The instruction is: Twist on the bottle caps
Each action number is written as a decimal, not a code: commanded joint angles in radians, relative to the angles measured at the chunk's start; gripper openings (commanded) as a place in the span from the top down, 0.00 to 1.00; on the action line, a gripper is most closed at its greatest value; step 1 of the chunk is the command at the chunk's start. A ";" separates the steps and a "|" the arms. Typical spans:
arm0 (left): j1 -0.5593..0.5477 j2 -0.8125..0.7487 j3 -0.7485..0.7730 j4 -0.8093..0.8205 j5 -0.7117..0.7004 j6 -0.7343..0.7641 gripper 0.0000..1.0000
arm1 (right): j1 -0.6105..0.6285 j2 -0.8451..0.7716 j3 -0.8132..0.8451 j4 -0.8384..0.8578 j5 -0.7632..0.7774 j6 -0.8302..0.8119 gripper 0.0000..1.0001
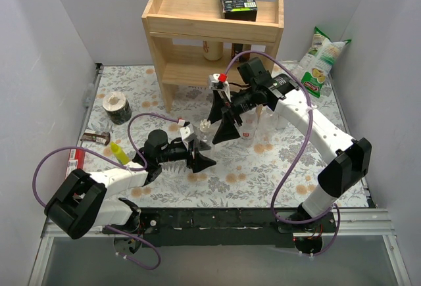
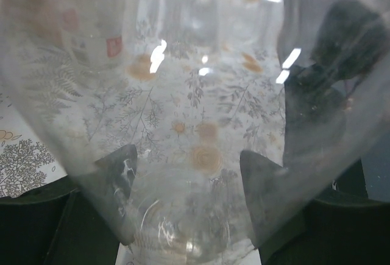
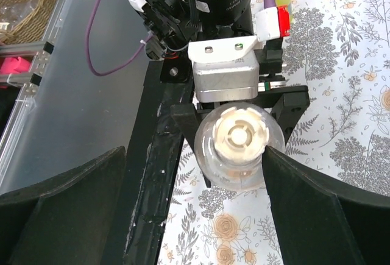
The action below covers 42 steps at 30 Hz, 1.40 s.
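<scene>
At table centre, our left gripper (image 2: 189,183) clamps the bottle (image 2: 195,94), likely light and slippery; our right gripper (image 3: 193,155), wide, should pinch the cap (image 3: 241,134) rim.

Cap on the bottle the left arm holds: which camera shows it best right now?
Right wrist. It looks straight down on the pale cap atop the bottle, with its ridges sharp. Top external shows it only as a small pale speck; left wrist shows the clear bottle body, not the cap.
</scene>
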 commanded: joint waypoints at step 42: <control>0.034 0.051 0.096 -0.031 0.045 0.029 1.00 | -0.020 -0.009 -0.042 0.175 -0.113 0.150 0.02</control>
